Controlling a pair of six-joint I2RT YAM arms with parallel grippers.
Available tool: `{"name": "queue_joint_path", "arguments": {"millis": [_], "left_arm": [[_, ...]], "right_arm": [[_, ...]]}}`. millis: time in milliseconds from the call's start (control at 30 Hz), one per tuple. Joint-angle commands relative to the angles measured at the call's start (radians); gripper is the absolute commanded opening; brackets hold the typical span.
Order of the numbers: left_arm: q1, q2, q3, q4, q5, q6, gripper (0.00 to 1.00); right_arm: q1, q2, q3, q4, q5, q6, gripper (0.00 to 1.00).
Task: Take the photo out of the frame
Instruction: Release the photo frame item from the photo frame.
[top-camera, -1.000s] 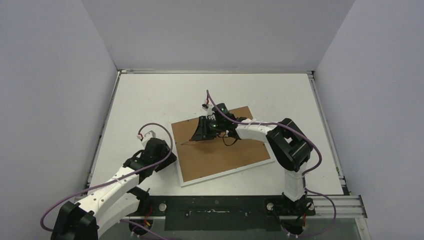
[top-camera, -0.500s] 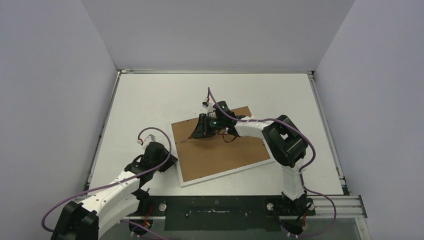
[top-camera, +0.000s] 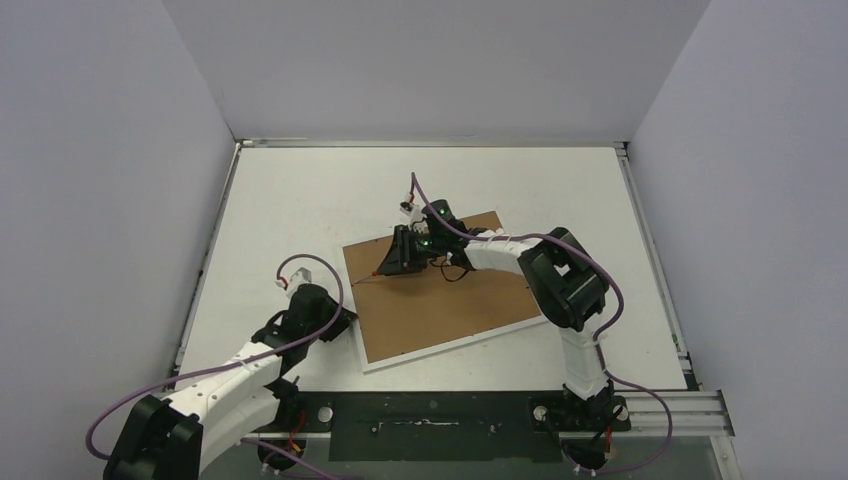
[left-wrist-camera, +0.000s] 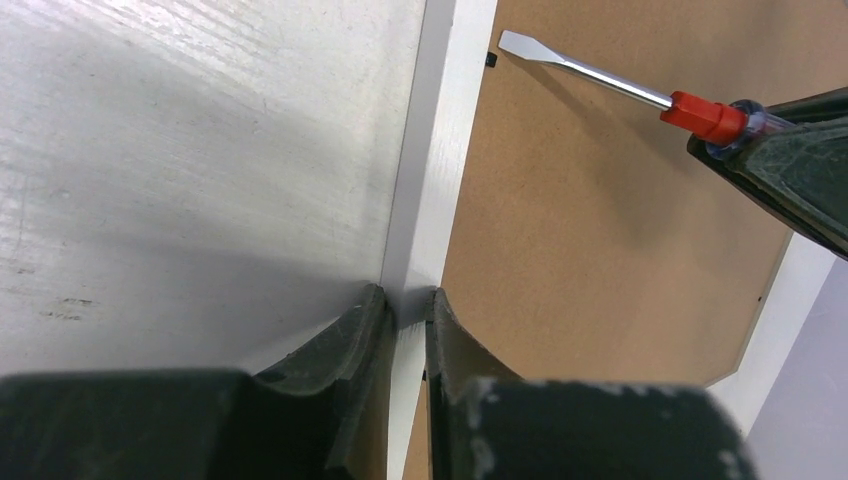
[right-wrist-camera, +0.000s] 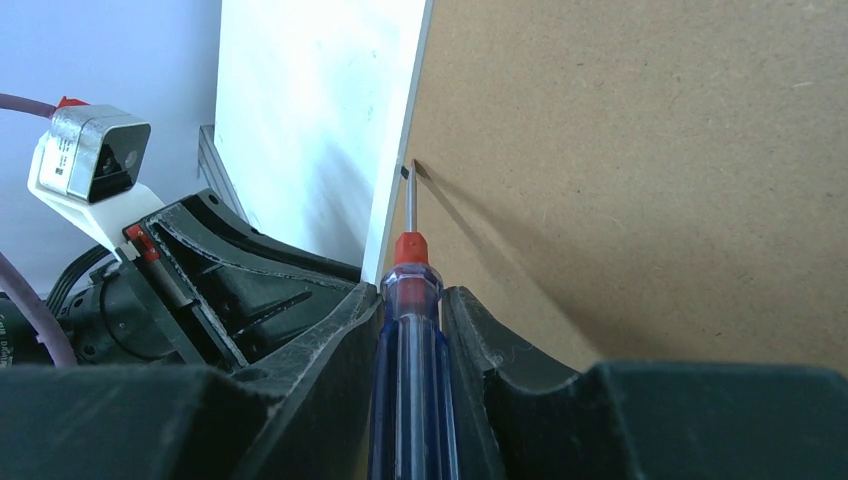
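The frame (top-camera: 450, 312) lies face down on the table, its brown fibreboard back up and narrow white border strips around it. The photo is hidden under that back. My left gripper (top-camera: 344, 322) is at the frame's left edge; in the left wrist view the gripper (left-wrist-camera: 405, 300) is shut on the white border strip (left-wrist-camera: 440, 150). My right gripper (top-camera: 398, 262) is shut on a red-and-blue screwdriver (right-wrist-camera: 412, 370). The screwdriver shaft (left-wrist-camera: 600, 76) points at a small black tab (right-wrist-camera: 405, 172) at the back's left edge, the tip just beside it.
White table (top-camera: 300, 200) with grey walls on three sides. A metal rail (top-camera: 660, 410) runs along the near edge by the arm bases. The left arm's wrist camera (right-wrist-camera: 90, 165) sits close to the right gripper, just left of the frame.
My left gripper's jaws have closed onto the frame's left border strip. The right gripper and screwdriver have crept slightly left, toward the tab.
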Motion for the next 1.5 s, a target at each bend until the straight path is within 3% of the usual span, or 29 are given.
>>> {"name": "queue_joint_path", "arguments": {"millis": [0,1467], "left_arm": [[0.008,0.053,-0.014,-0.043,0.001,-0.004,0.06],[0.010,0.052,-0.009,-0.067,0.011,0.056,0.00]], "right_arm": [[0.011,0.020,0.045,-0.019,-0.001,-0.014,0.00],[-0.005,-0.011,0.105,-0.217,0.002,-0.154,0.00]]}}
